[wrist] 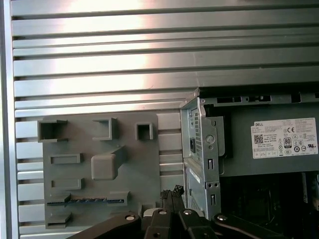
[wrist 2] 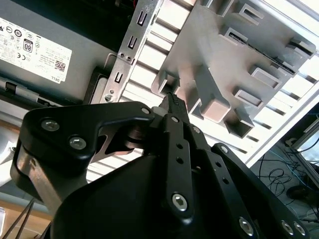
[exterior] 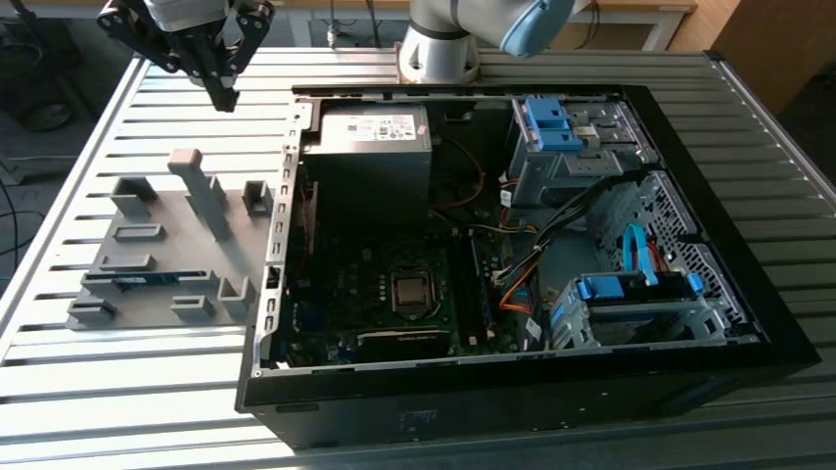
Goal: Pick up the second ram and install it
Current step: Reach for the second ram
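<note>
Gripper hangs in the air over the slatted bench, near the far corner of the open PC case on the exterior view's left. Fingers are pressed together with nothing between them, tips pointing down.

Second ram is not picked up. It sits on edge in a slot of the grey holder, which lies flat on the bench just beside the case on the exterior view's left. In the first wrist view the ram shows as a thin blue strip between two slot blocks of the holder, and the gripper is off to one side of it, nearer the case wall. Gripper and ram are clearly apart, no contact.

In the second wrist view the gripper sits between the holder and the case edge.

Case lies on its side, lid off: grey power supply at the corner nearest the gripper, motherboard below it, blue drive-bay brackets on the exterior view's right.
</note>
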You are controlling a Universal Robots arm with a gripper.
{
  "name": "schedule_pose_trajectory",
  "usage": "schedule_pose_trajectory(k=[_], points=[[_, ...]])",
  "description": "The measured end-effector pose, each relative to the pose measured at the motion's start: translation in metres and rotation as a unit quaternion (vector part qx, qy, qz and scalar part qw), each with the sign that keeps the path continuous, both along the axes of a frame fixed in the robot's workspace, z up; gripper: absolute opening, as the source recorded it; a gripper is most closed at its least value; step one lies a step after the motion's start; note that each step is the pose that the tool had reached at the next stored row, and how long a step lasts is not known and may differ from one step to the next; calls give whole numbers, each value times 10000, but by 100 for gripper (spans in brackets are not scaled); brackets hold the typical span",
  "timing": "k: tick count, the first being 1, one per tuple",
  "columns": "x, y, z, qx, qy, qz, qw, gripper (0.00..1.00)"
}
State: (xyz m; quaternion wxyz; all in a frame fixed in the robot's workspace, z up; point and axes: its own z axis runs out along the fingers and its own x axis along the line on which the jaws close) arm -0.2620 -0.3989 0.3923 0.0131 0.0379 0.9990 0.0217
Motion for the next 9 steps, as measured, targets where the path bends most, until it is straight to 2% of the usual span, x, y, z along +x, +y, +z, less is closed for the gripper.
schedule_pose_trajectory(k=[9], points=[[-71,0,0,0,0,0,10000,11]])
